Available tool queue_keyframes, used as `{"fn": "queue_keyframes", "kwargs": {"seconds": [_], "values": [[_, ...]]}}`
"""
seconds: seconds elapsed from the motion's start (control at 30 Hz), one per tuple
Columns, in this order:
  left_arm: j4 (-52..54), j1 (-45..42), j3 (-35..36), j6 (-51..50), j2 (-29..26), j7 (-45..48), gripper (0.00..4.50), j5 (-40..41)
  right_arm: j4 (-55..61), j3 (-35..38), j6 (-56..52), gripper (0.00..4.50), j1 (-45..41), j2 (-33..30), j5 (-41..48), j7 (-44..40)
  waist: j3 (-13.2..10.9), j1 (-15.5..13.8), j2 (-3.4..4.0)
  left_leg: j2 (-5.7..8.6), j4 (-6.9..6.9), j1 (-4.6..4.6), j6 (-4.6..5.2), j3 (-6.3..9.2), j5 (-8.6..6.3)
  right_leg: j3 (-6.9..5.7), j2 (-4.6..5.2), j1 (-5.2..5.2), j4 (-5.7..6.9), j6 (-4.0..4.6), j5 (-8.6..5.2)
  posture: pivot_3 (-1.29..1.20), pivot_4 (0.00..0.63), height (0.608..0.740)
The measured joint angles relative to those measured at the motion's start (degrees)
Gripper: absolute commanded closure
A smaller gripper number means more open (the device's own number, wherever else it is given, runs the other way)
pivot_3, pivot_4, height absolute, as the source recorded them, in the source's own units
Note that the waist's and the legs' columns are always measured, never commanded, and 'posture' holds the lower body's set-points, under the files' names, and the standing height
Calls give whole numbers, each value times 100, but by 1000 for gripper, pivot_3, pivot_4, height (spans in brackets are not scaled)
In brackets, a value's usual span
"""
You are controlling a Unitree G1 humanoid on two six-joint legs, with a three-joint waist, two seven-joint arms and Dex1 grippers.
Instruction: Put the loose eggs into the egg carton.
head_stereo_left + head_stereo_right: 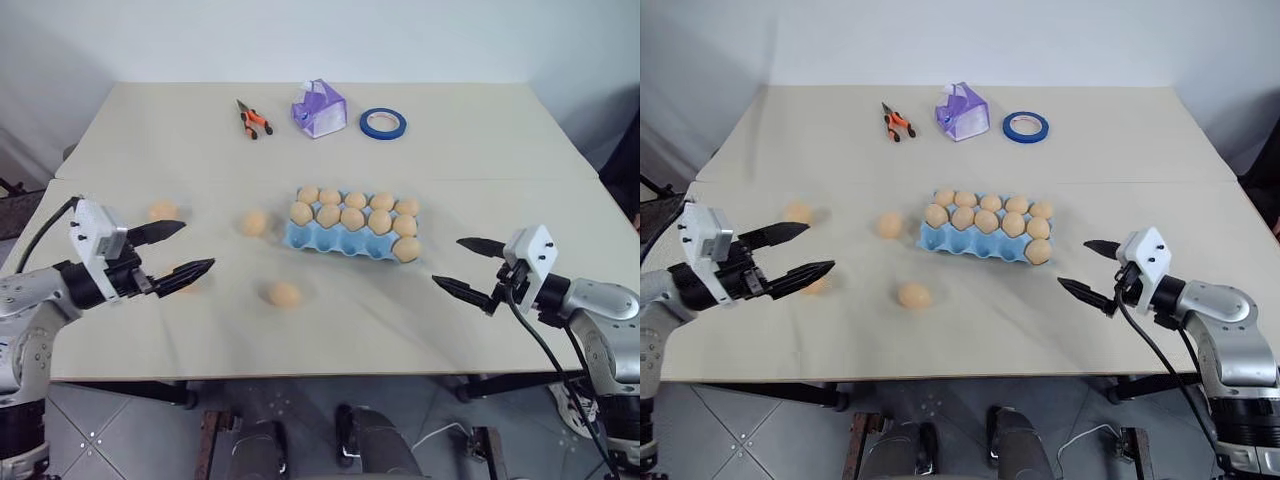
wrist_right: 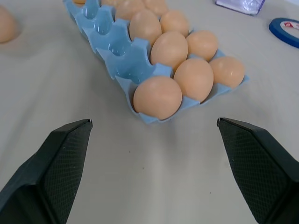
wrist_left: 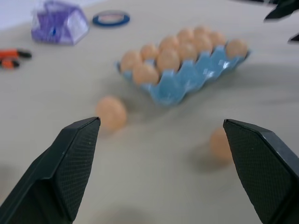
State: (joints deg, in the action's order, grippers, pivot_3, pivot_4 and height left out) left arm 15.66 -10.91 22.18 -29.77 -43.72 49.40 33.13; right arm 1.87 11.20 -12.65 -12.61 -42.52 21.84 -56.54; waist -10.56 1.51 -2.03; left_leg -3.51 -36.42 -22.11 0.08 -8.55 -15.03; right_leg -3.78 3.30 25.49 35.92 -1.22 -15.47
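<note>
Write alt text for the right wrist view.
A light blue moulded egg carton holds pale orange-tan eggs in its far cups, while several near-row cups are empty. The right gripper hovers open just short of it over the beige table, with a blue tape roll beyond.

Eleven eggs in one egg carton (image 1: pixel 330 243), four loose eggs (image 1: pixel 284 294), one tape roll (image 1: pixel 383 124), one pliers (image 1: pixel 253 119), one purple-white box (image 1: pixel 319 108).
</note>
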Motion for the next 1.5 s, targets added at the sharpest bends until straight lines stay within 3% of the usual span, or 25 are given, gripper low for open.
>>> {"fn": "queue_keyframes", "kwargs": {"seconds": [0.2,0.37,0.53,0.97,1.23,1.5], "values": [[1082,-271,-1080,-690,836,-1203,8,19,0,-3,13,0,-34,4,-23,47,0,-8,0,9,-3,1,2,-3,3,13,-3,-3,2,-14,8,0,150,740],[1143,-211,-1764,-923,1263,-1840,8,-269,18,15,11,0,41,6,-16,82,0,22,0,0,-7,8,-5,-7,8,27,-22,-3,5,-14,9,0,150,740],[1128,109,-2234,-1036,1319,-2118,8,-677,129,48,10,0,270,6,76,81,0,4,1,-6,-8,10,-13,-5,11,45,-39,-3,1,-12,9,0,150,740],[1012,279,-2586,-1057,1209,-2210,8,-1287,276,56,14,0,407,66,157,249,0,-1,1,-7,-11,8,-10,-6,12,53,-41,-3,-5,-8,9,0,150,740],[595,157,-2724,-851,1465,-2212,2051,-1525,314,55,23,0,438,114,157,361,0,-3,1,-7,-12,7,-9,-6,11,52,-41,-3,-6,-8,9,0,150,740],[413,-44,-2740,-639,1623,-2156,2161,-1640,339,56,40,0,488,122,157,388,0,-11,0,-7,-14,6,-9,-6,11,52,-41,-3,-5,-8,9,0,150,740]]}}
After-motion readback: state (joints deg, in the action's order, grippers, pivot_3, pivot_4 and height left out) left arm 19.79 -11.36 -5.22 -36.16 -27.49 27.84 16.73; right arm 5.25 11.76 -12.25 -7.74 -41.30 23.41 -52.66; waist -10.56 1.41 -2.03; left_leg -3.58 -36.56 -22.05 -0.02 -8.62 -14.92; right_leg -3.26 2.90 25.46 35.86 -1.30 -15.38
